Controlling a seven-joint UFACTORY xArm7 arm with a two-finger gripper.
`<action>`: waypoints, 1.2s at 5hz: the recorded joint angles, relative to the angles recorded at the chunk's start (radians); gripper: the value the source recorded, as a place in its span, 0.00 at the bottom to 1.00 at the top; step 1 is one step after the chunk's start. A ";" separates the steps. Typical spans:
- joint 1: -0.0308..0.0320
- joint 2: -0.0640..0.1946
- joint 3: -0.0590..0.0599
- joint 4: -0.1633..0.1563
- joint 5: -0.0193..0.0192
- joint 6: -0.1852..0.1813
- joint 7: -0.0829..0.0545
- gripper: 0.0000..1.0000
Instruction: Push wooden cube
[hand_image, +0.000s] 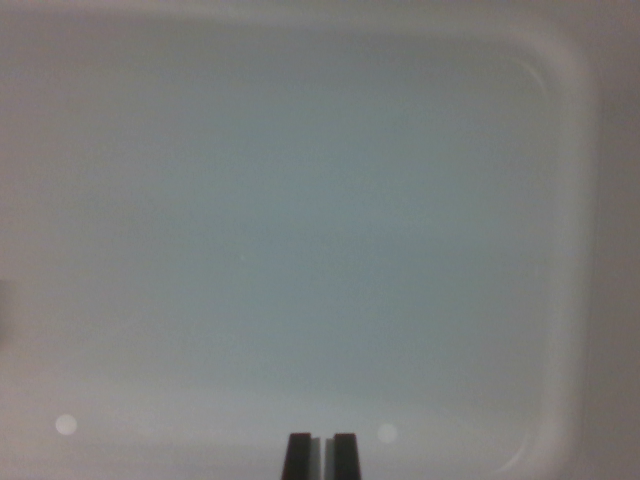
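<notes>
Wrist view only, and it's soft and out of focus throughout. Gripper (321, 455) pokes in at the bottom edge, centre: two dark fingertips (298, 456) standing upright side by side, with just a thin pale sliver showing between them, so the jaws read as closed, nothing caught between them as far as the blur allows. Below it is a pale tray (572, 250) with a raised rim; the rim runs along the top and down the wrist view's right, with rounded corners at top right and bottom right. Tray floor is a flat grey-blue, lighter toward the rim. Two small round bright spots (66, 425) sit low in frame, one toward the wrist view's left, one just right of the fingertips; can't tell whether they're marks on the tray or reflections. A faint darker smudge (4, 310) touches the left edge, too blurred to identify. Wooden cube: not in this view, so I can't place it. Gripper touches nothing visible.
</notes>
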 joint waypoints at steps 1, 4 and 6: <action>0.0109 0.007 0.006 -0.018 -0.0024 -0.023 0.019 0.00; 0.0242 0.015 0.014 -0.041 -0.0054 -0.051 0.041 0.00; 0.0388 0.025 0.023 -0.066 -0.0086 -0.082 0.067 0.00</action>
